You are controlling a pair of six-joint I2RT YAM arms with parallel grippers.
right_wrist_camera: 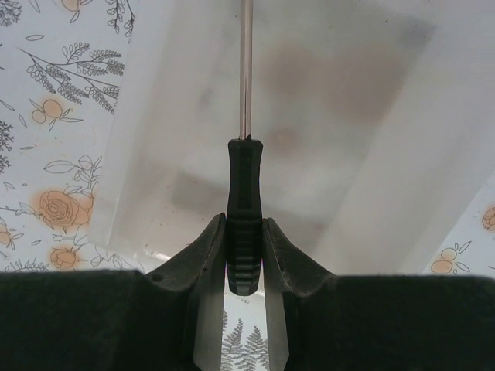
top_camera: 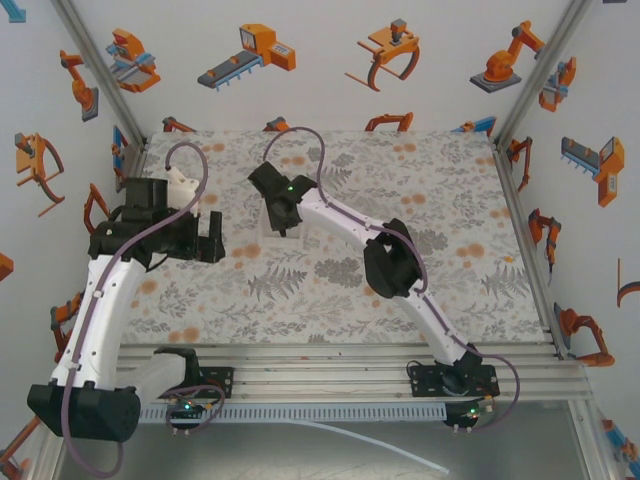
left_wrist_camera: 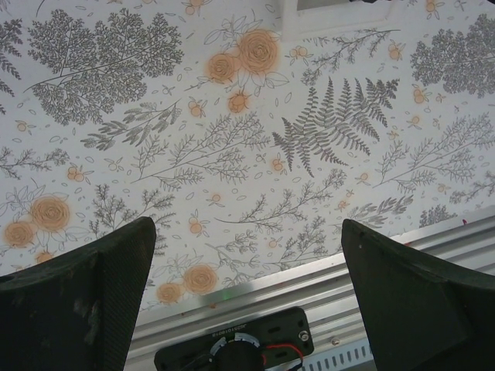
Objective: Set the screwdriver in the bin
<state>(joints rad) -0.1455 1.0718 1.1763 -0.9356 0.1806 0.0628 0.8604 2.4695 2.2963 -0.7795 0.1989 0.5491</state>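
Reaching from the near rail up and leftward across the floral counter: right arm, elbow raised mid-counter, wrist tipped down at the far end. Clamped narrow on the ribbed black handle of the screwdriver: right end effector, with the thin shaft pointing straight away above the translucent floor of the bin. Cannot tell whether touching that floor. Folded back toward its own side: left arm, left end effector spread wide, holding nothing, poised above bare patterned cloth near the rail, well apart from the bin.
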